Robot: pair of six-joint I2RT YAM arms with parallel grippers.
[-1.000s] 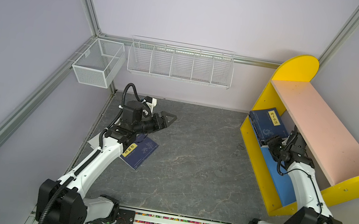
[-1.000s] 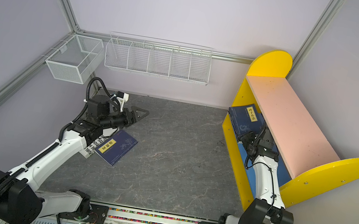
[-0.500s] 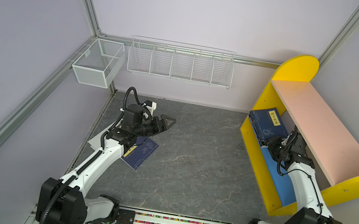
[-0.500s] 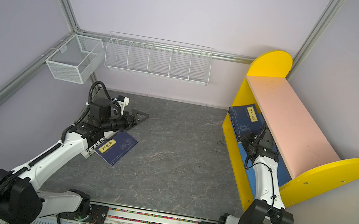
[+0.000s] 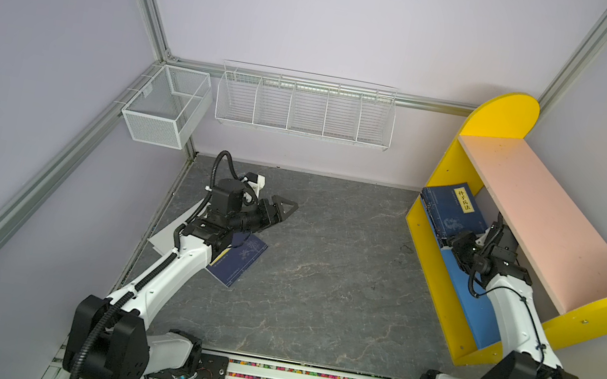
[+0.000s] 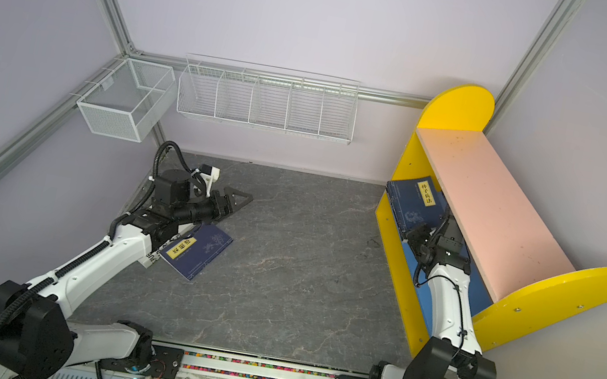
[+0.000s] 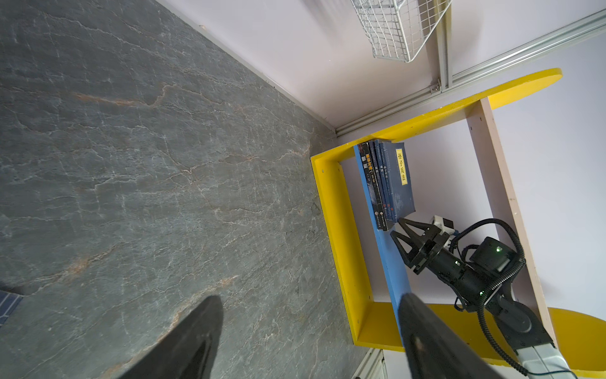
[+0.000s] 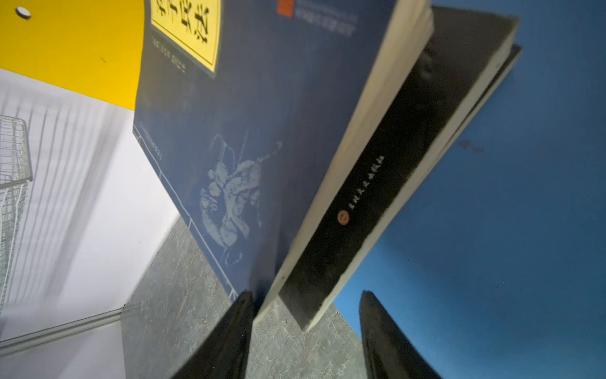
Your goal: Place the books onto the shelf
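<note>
Books (image 5: 451, 212) line far end of shelf (image 5: 535, 206)

Navy and black covers lean together on the blue lower board (image 5: 476, 326); the right gripper (image 7: 397, 227), jaws parted, straddles their near bottom corner. The left gripper (image 5: 285, 206) hangs spread wide near another navy book (image 6: 198, 250) by the tabletop's (image 5: 320, 278) left edge.

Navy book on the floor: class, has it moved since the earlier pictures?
No. The navy book keeps the same spot and angle.
</note>
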